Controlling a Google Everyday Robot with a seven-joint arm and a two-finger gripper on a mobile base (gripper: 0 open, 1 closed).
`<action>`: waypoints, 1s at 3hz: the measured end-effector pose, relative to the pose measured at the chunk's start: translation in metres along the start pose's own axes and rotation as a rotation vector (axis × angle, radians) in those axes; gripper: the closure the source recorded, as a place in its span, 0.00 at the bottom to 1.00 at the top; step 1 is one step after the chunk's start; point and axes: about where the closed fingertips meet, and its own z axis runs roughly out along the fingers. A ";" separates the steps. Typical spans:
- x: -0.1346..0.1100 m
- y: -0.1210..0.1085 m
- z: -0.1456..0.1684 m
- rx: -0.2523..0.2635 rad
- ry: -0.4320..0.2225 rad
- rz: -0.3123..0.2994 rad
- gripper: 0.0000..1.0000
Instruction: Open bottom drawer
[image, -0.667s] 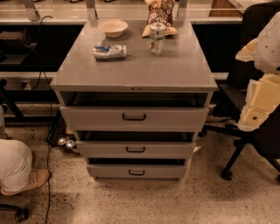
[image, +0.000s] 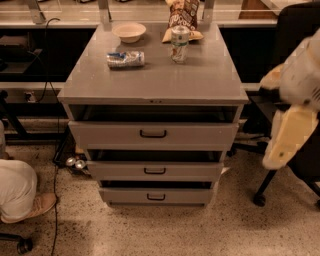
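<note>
The grey cabinet (image: 155, 80) has three drawers, each with a small black loop handle. The bottom drawer (image: 125, 196) is the lowest, with a short front. It stands a little way out, with a dark gap above it. The middle drawer (image: 120, 170) and the taller top drawer (image: 105, 134) also stand slightly out. My gripper (image: 286, 142), a cream and white shape, hangs at the right edge of the view. It is to the right of the cabinet at about top-drawer height and well apart from every handle.
On the cabinet top are a white bowl (image: 129, 31), a crushed can lying down (image: 125, 59), an upright bottle (image: 180, 44) and a chip bag (image: 183, 15). A black office chair (image: 295, 30) stands behind my arm. A person's leg and shoe (image: 22, 192) are at lower left, with cables nearby on the floor.
My arm and gripper have moved down and slightly left at the right edge. The cabinet and its drawers have not moved.
</note>
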 end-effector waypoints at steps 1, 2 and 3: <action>-0.018 0.045 0.047 -0.063 -0.089 -0.012 0.00; -0.040 0.102 0.110 -0.193 -0.170 -0.014 0.00; -0.031 0.134 0.137 -0.268 -0.142 -0.007 0.00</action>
